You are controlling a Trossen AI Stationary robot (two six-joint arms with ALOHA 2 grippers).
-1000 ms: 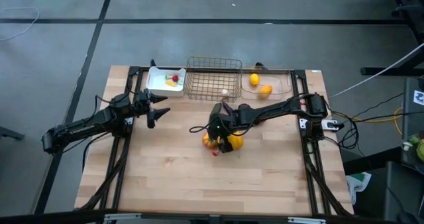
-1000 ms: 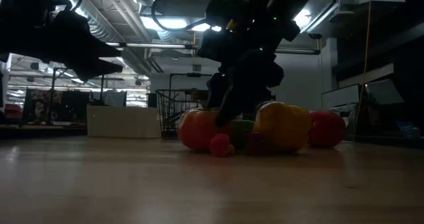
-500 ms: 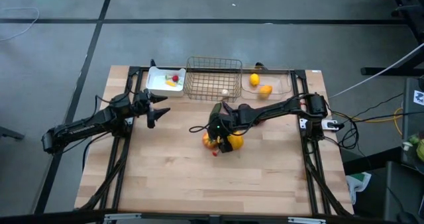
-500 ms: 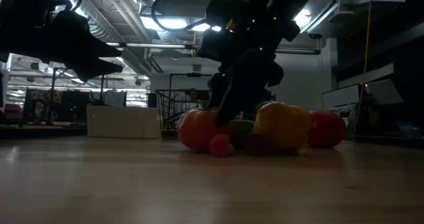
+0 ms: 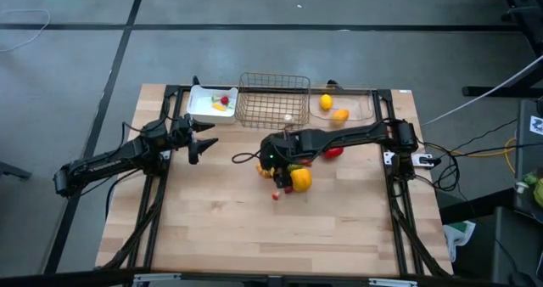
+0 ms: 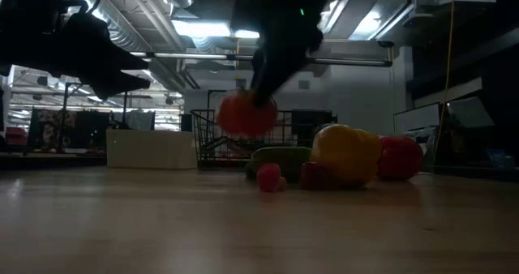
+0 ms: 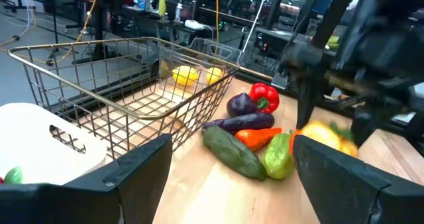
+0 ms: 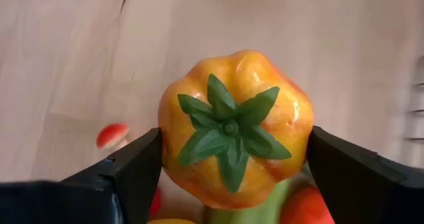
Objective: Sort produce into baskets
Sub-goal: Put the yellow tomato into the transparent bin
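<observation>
The right gripper (image 8: 232, 184) is hanging above the middle of the wooden desk (image 5: 212, 227), its jaws clamped on an orange-yellow pumpkin-shaped toy with a green stem (image 8: 233, 126), which is lifted clear of the surface in the low view. Directly beneath and beside it, the remaining produce pile is crowding the centre of the desk: a yellow pepper (image 5: 300, 179), a red pepper (image 7: 264, 96), a dark eggplant (image 7: 246, 122), a green cucumber (image 7: 232, 152), a carrot (image 7: 264, 136) and a tiny red piece (image 6: 268, 177) lying just apart from the pile. Along the far edge, three containers are sitting side by side: a white tray (image 5: 202, 111) holding a few small pieces, a wire-mesh basket (image 5: 271, 100) in the middle, and a clear bin (image 5: 356, 109) with two yellow-orange fruits. The left gripper (image 5: 204, 141) is waiting near the white tray, jaws apart and holding nothing. The near half of the desk is lying bare. No writing is readable.
</observation>
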